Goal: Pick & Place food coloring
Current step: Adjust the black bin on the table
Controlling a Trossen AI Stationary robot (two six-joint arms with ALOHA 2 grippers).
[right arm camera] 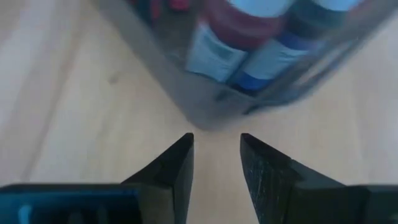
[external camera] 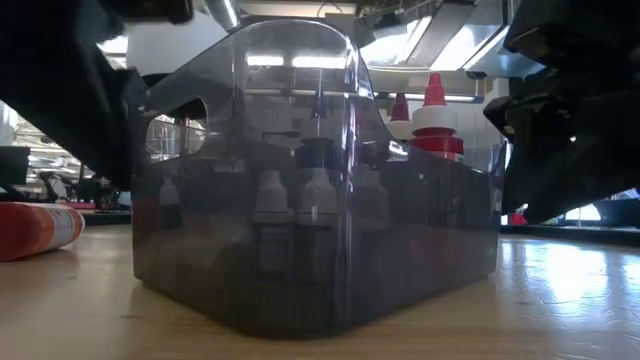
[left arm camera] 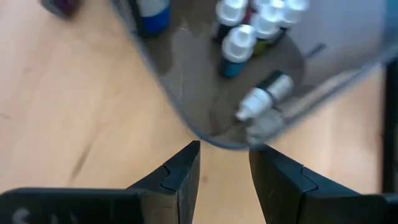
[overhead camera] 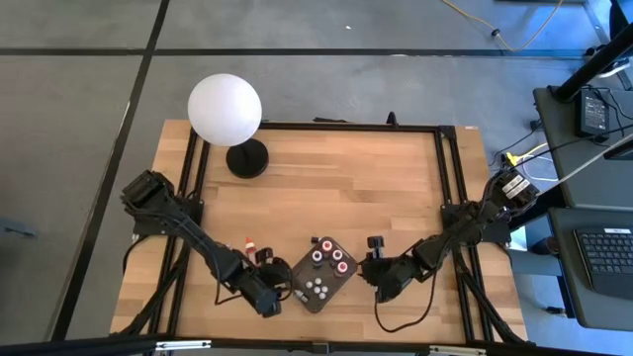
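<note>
Most food coloring bottles (overhead camera: 323,269) already stand inside the tray (overhead camera: 300,292); one red bottle (overhead camera: 248,244) lies on the surface left of the tray, apparently still to go. Left end effector (overhead camera: 277,293) and right end effector (overhead camera: 374,280) flank the tray, both released, grasping nothing.

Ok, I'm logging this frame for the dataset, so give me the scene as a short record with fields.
tray: dark grey tray near the table's front edge, holding food coloring bottles
stray bottle: red bottle lying on the wood outside the tray
left hand: left hand open, empty, beside the tray
right hand: right hand open, empty, on the tray's other side
lamp: globe lamp at the back
</note>
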